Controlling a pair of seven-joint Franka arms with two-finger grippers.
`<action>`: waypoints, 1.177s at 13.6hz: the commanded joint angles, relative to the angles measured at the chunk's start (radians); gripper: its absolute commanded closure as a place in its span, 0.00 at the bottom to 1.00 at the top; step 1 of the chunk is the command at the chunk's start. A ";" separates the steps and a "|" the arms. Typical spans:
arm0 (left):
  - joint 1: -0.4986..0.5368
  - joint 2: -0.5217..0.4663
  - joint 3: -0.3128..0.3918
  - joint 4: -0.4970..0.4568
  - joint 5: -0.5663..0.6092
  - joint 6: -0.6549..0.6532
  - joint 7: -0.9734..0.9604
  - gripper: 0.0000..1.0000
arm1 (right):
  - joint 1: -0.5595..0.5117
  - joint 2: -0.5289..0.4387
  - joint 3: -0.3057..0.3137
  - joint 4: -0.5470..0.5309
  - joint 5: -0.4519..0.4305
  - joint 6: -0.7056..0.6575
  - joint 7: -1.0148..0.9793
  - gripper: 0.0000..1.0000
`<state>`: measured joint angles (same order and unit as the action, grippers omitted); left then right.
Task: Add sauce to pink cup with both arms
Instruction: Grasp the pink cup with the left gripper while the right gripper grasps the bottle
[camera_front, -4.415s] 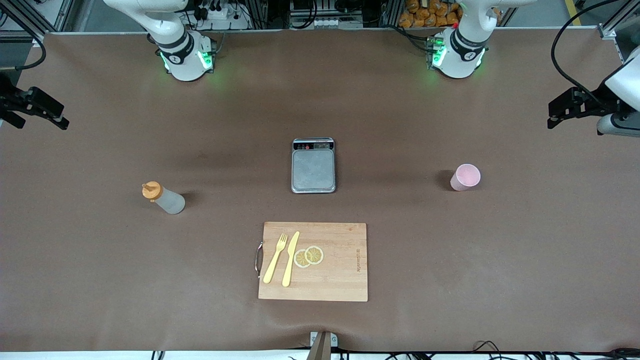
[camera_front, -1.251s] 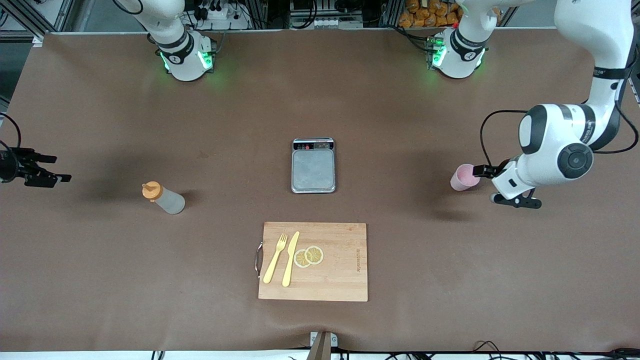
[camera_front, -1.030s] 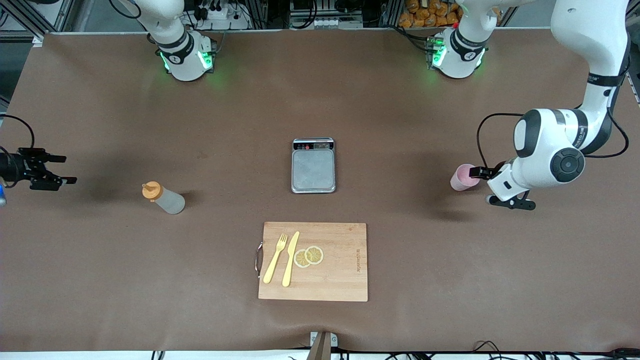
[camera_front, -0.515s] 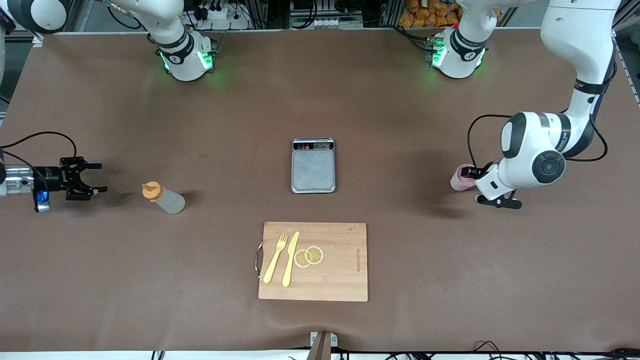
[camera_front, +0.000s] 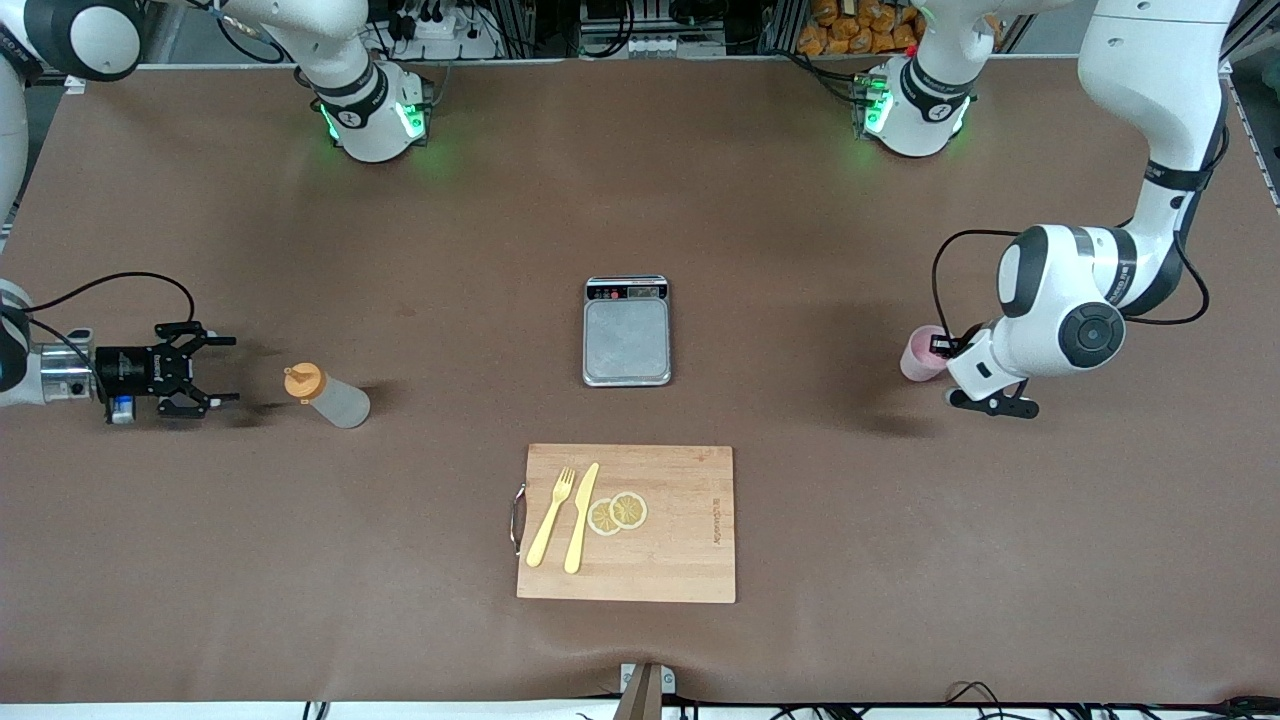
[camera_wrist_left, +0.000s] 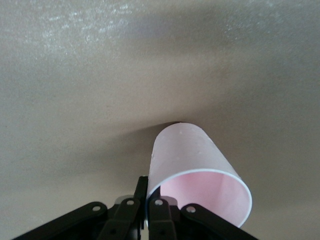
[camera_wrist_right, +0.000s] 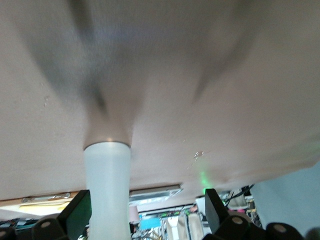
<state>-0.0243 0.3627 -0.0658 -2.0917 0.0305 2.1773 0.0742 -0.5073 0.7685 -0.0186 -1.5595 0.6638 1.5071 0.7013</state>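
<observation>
The pink cup (camera_front: 916, 358) stands upright on the table toward the left arm's end. My left gripper (camera_front: 940, 347) is shut on it, pinching its wall at the rim. In the left wrist view the cup (camera_wrist_left: 192, 160) has one finger (camera_wrist_left: 140, 192) outside its wall and the other inside, at my left gripper (camera_wrist_left: 147, 202). The sauce bottle (camera_front: 335, 400), frosted white with an orange cap, stands toward the right arm's end. My right gripper (camera_front: 228, 370) is open, low over the table, a short gap from the cap. In the right wrist view the bottle (camera_wrist_right: 107, 185) shows ahead of my right gripper (camera_wrist_right: 147, 210).
A steel kitchen scale (camera_front: 627, 335) sits mid-table. Nearer the front camera lies a wooden cutting board (camera_front: 690, 560) with a yellow fork (camera_front: 550, 517), a yellow knife (camera_front: 582, 517) and two lemon slices (camera_front: 617, 512).
My left gripper has closed on the cup's rim. My right arm has moved along the table toward the sauce bottle, its gripper staying open.
</observation>
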 joint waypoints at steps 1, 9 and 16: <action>0.000 -0.042 -0.018 0.005 -0.003 0.004 -0.024 1.00 | 0.009 0.075 0.002 0.019 0.095 -0.025 0.012 0.00; -0.019 -0.065 -0.259 0.205 -0.040 -0.175 -0.383 1.00 | 0.036 0.140 0.025 0.022 0.218 -0.061 -0.003 0.00; -0.192 0.085 -0.333 0.462 -0.139 -0.232 -0.819 1.00 | 0.079 0.152 0.025 0.030 0.283 -0.058 -0.045 0.00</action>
<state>-0.1642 0.3588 -0.4020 -1.7459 -0.0949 1.9821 -0.6393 -0.4346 0.8969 0.0083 -1.5541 0.9165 1.4622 0.6729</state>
